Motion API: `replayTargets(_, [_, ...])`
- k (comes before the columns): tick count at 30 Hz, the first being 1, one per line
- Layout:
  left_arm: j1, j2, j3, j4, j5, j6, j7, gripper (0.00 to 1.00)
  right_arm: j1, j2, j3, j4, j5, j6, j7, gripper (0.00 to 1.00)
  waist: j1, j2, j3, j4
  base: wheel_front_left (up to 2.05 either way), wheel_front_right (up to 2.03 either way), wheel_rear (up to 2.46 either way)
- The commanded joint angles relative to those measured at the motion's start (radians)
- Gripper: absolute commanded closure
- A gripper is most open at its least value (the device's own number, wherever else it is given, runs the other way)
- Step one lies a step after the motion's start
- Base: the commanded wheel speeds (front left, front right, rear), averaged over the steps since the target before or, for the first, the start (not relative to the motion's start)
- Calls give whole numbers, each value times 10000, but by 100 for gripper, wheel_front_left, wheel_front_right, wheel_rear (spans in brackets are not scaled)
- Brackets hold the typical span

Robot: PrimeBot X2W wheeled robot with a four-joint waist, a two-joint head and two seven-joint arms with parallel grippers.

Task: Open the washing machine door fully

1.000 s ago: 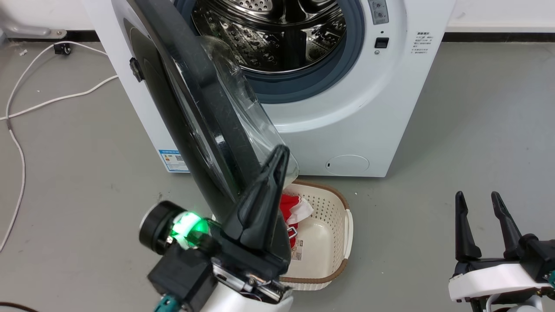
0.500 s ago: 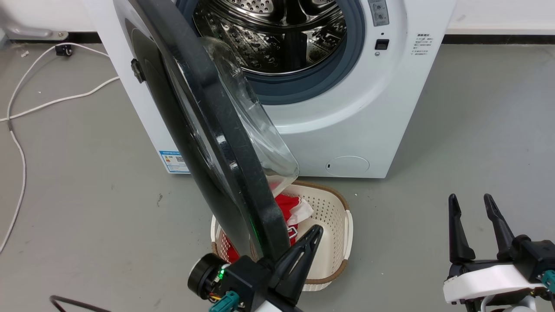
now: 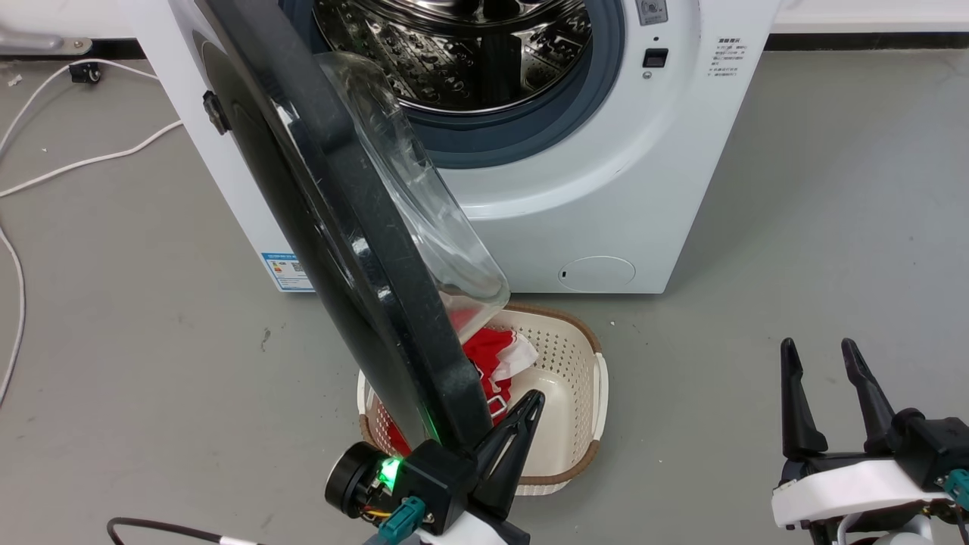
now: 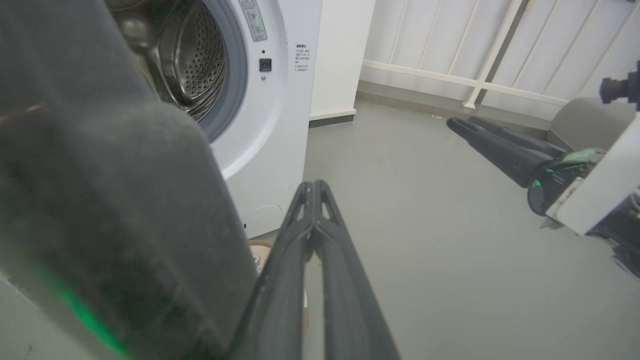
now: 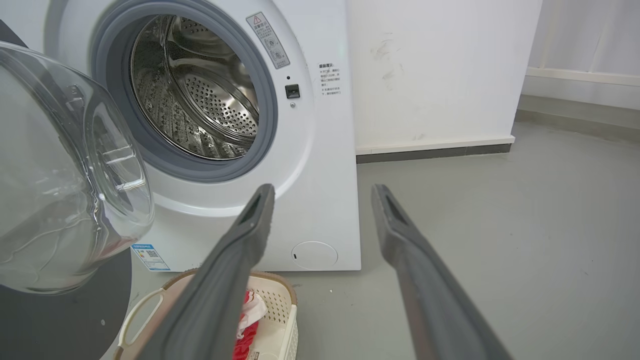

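Note:
The washing machine door (image 3: 356, 227) stands swung out from the machine toward me, its black rim edge-on and its clear glass bowl (image 3: 424, 212) facing the open steel drum (image 3: 462, 60). My left gripper (image 3: 531, 401) is shut and empty, just right of the door's lower rim on the glass side; whether it touches is unclear. In the left wrist view the shut left gripper (image 4: 312, 186) points past the blurred dark door (image 4: 100, 200). My right gripper (image 3: 821, 352) hangs open and empty at the lower right, far from the door. Its wrist view has the right gripper (image 5: 322, 192) facing the machine.
A cream laundry basket (image 3: 583, 424) with red cloth (image 3: 484, 356) sits on the floor under the door's lower edge. White cables (image 3: 68, 163) trail over the grey floor at the left. A small round flap (image 3: 598, 272) marks the machine's lower front.
My left gripper has drawn back down from the door's inner face to below its lower rim. The camera shifted slightly. The door's angle looks about the same; the right gripper stayed open.

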Motion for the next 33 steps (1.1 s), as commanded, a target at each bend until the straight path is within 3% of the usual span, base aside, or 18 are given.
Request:
replayTargets(1, [-129, 64, 123, 86, 71, 125, -99, 100, -137, 22, 26, 29, 66, -7, -10, 0, 0, 0, -5, -4, 0, 0, 0])
replayTargets(15, [416, 284, 380, -266, 186, 732, -217, 100, -71, 22, -43, 209, 213, -7, -25, 0, 0, 0, -223, 376, 0, 0, 0])
replayTargets(33, [1357, 715, 516, -951, 115, 1256, -9, 100, 214, 19, -124, 238, 254, -7, -29, 0, 0, 0, -652, 1940, 0, 0, 0])
